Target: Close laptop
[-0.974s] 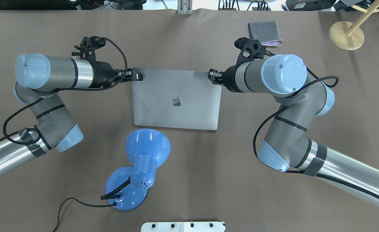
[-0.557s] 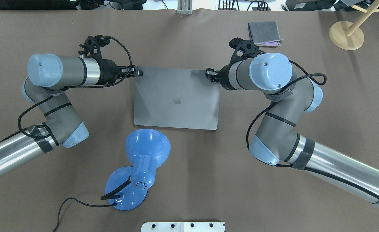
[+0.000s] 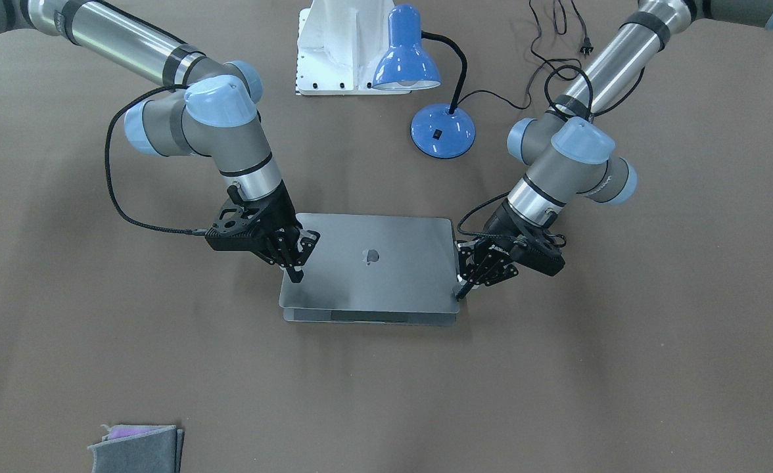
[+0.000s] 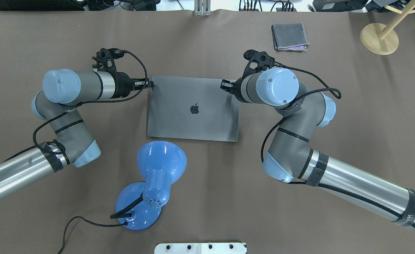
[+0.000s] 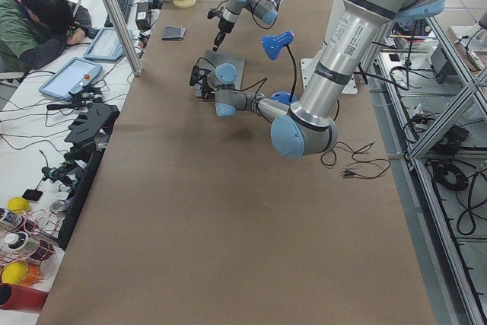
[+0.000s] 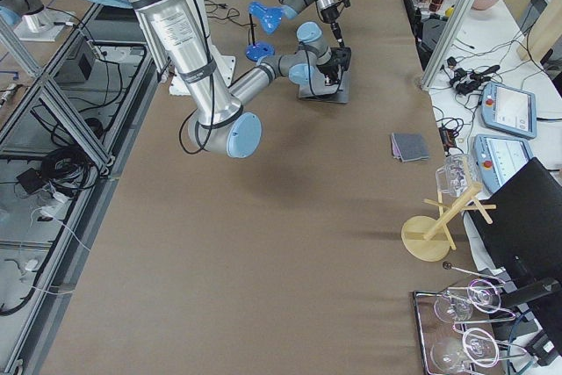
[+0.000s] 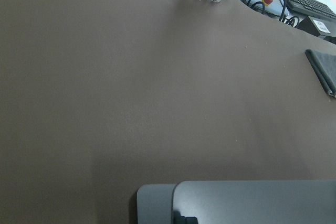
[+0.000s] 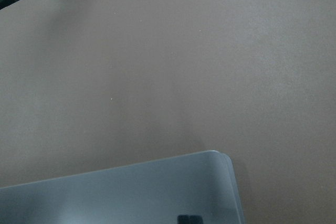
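The space-grey laptop (image 4: 193, 120) lies mid-table with the apple logo up. Its lid is almost flat, and in the front-facing view (image 3: 386, 276) a thin gap still shows between lid and base along the edge away from the robot. My left gripper (image 4: 151, 84) looks shut, its tip resting on the lid's far left corner; in the front-facing view it (image 3: 462, 289) is on the right. My right gripper (image 4: 224, 84) also looks shut, its tip on the lid's far right corner (image 3: 296, 272). Each wrist view shows a lid corner (image 7: 252, 203) (image 8: 131, 192) with a small black tip on it.
A blue desk lamp (image 4: 160, 165) with a black cable stands just on the robot's side of the laptop. A folded grey cloth (image 4: 289, 36) lies far right, with a wooden stand (image 4: 379, 38) beyond it. A white block (image 4: 200, 248) sits at the near table edge.
The lid has come down from a more raised tilt to almost flat. Both grippers have gone down with its far corners, and both arms' elbows have swung inward.
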`<state>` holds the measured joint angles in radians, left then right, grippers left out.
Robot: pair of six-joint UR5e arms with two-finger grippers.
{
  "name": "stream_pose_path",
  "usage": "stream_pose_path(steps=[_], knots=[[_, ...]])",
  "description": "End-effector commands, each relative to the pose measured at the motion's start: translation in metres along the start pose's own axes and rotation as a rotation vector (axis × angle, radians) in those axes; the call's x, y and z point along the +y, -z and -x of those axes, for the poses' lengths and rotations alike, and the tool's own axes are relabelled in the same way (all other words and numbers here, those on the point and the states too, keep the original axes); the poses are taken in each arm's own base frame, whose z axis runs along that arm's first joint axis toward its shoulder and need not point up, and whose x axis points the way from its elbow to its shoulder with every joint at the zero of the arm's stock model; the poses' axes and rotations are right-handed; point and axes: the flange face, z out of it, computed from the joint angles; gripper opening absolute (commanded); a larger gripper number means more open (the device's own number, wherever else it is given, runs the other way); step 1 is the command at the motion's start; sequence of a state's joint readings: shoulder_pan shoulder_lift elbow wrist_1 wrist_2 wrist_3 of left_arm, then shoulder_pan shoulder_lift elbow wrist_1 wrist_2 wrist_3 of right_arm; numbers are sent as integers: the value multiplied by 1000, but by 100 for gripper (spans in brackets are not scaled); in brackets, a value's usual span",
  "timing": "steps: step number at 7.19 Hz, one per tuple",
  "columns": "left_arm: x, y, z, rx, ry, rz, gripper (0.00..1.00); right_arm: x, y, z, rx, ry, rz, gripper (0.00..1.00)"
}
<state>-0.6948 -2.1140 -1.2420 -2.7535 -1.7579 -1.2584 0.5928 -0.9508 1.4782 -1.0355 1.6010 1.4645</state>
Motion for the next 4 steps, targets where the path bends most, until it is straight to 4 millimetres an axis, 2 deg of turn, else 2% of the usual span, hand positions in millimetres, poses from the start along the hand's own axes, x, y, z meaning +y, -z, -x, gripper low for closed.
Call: stream_pose_path(steps=[1, 2, 3, 4], knots=[[13, -8, 0, -16, -4, -19, 0, 9, -7, -1, 12, 6, -3, 0], [13, -7, -3, -10, -5, -20, 0, 10, -6, 0, 9, 9, -2, 0], [9, 2, -16, 20, -7, -25, 0, 10, 0, 4, -6, 10, 1, 0], [7, 7, -18, 25, -6, -25, 23, 4, 6, 5, -13, 8, 2, 1]])
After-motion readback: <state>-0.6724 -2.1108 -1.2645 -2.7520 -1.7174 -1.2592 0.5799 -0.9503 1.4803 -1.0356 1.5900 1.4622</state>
